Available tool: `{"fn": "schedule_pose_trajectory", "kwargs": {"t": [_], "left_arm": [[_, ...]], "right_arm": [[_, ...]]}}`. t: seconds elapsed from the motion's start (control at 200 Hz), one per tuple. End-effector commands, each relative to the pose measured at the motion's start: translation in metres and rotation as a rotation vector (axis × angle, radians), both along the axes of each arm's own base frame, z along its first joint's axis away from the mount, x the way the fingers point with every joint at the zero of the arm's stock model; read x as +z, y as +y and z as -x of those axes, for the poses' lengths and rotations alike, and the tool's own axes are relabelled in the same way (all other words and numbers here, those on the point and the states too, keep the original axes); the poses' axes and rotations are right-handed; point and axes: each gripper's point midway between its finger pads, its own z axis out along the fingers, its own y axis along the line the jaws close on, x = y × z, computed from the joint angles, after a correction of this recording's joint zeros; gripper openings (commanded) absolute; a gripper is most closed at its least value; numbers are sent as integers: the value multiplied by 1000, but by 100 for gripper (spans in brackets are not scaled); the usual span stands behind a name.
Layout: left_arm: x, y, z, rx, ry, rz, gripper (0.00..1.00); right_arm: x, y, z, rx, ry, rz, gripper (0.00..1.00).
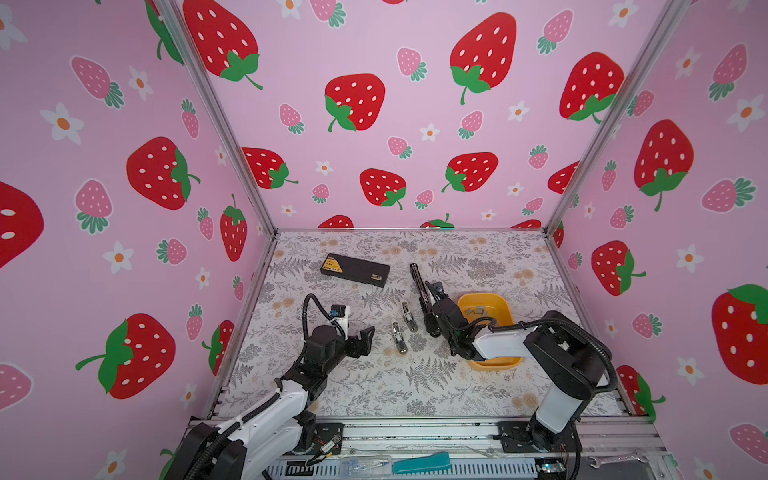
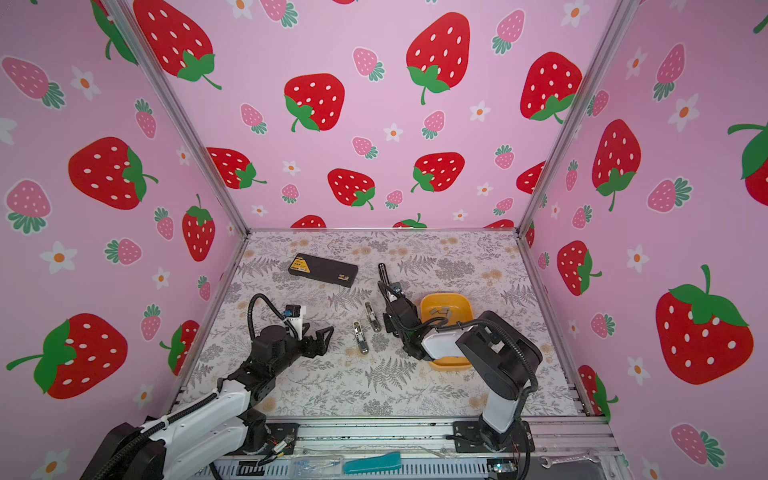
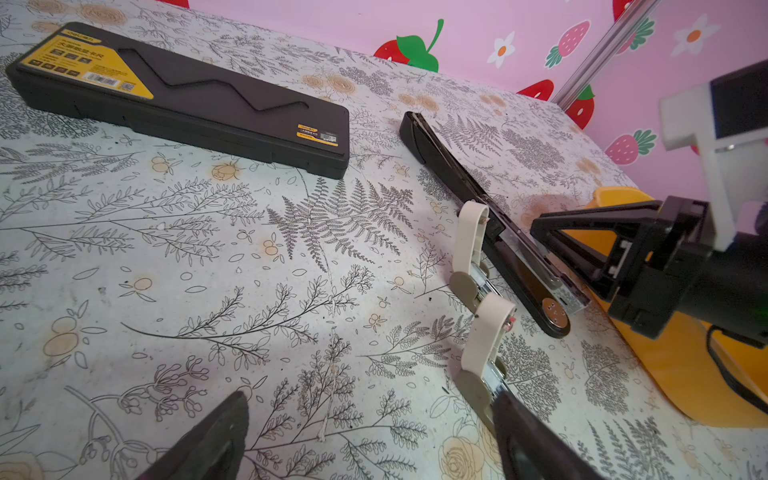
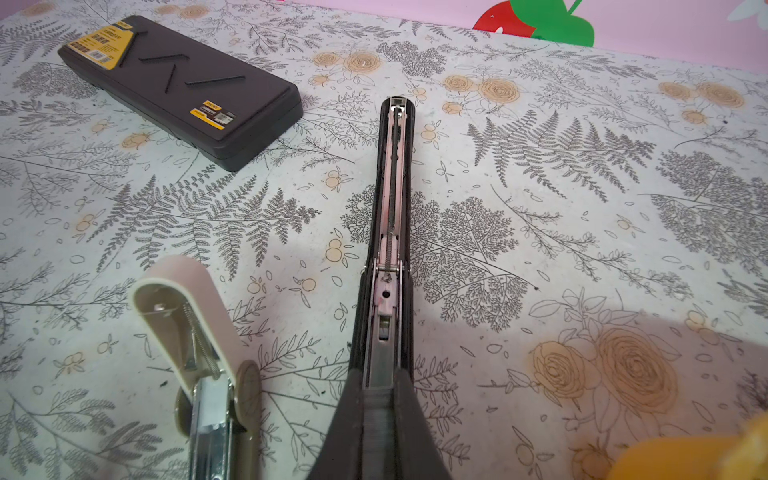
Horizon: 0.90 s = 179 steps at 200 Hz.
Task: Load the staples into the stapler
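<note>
Got right gripper (image 4: pixel 379 399) shut at rail of open black stapler (image 4: pixel 390 187); left gripper (image 1: pixel 365 341) wide open, empty.
Seeing staples (image 1: pixel 476 311) in yellow tray (image 1: pixel 506 309) from both top views only.

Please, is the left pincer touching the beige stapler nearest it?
Apart: both top views show a strip of table between the left pincer and that beige stapler.

No text is legible on the black case (image 3: pixel 178 99).
</note>
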Motion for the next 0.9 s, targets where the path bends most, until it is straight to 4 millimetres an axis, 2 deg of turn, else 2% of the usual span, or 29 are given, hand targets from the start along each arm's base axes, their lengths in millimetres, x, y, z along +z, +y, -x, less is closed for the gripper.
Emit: {"fn": "schedule_pose_trajectory", "kwargs": {"t": [0.0,0.57,0.89], "left_arm": [[20,-3,-9,4,-52,10,93],[20,-3,-9,2,-52,10,93],[19,-3,-9,3,-50,9,93]], "right_arm": [[0,6,-3,-3,-7,-2,2],[-5,4,-4,-10,0,9,3],[7,5,-3,-7,-14,-9,2]]}}
